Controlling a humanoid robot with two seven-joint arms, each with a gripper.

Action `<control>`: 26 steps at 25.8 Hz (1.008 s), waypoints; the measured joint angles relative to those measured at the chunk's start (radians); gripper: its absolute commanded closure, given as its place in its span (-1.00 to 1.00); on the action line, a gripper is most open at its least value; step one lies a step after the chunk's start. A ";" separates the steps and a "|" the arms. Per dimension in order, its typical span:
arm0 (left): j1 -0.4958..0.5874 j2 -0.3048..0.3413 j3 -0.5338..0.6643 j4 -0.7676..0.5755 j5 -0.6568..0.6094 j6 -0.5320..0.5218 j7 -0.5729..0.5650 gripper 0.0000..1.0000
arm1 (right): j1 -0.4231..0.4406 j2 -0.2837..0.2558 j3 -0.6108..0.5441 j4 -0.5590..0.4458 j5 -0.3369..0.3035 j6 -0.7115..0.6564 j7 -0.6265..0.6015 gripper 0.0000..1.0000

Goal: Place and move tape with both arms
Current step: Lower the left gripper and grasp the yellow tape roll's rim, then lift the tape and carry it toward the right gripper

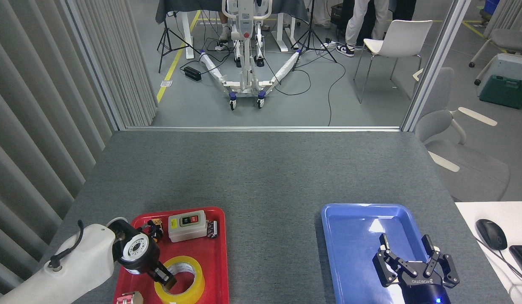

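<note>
Lying flat, tape [179, 280] hole up — left claw [164, 280] state unclear, right claw [406, 251] spread.

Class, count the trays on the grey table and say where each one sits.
2. The red tray is near the table's front left; the blue tray is at front right. Both run off the bottom edge.

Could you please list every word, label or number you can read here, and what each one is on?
"ROBOTIQ": white lettering on the right gripper, seen upside down.
Switch box in the red tray: yellow label and button markings, too small to read.
Tape: no readable print.
</note>
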 measured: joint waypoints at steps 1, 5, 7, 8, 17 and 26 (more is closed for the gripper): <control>0.000 -0.003 0.000 0.005 0.000 0.000 0.000 0.07 | 0.000 0.000 0.000 0.000 0.000 0.000 0.000 -1.00; 0.002 -0.027 0.003 0.024 0.000 -0.002 0.006 0.83 | 0.000 -0.001 0.000 0.000 0.000 0.000 0.000 -1.00; 0.003 -0.037 0.008 0.028 0.005 -0.008 0.008 1.00 | -0.002 -0.003 0.000 0.001 0.000 0.000 0.000 -1.00; 0.003 -0.039 0.011 0.027 0.011 -0.018 0.003 1.00 | -0.002 -0.003 -0.001 0.001 0.000 0.001 0.000 -1.00; 0.006 -0.046 0.113 0.020 0.065 -0.165 0.000 1.00 | -0.002 -0.003 0.000 0.002 0.000 0.002 0.000 -1.00; 0.030 -0.163 0.421 0.039 0.250 -0.563 0.067 1.00 | -0.007 -0.006 -0.003 0.003 0.000 0.003 0.000 -1.00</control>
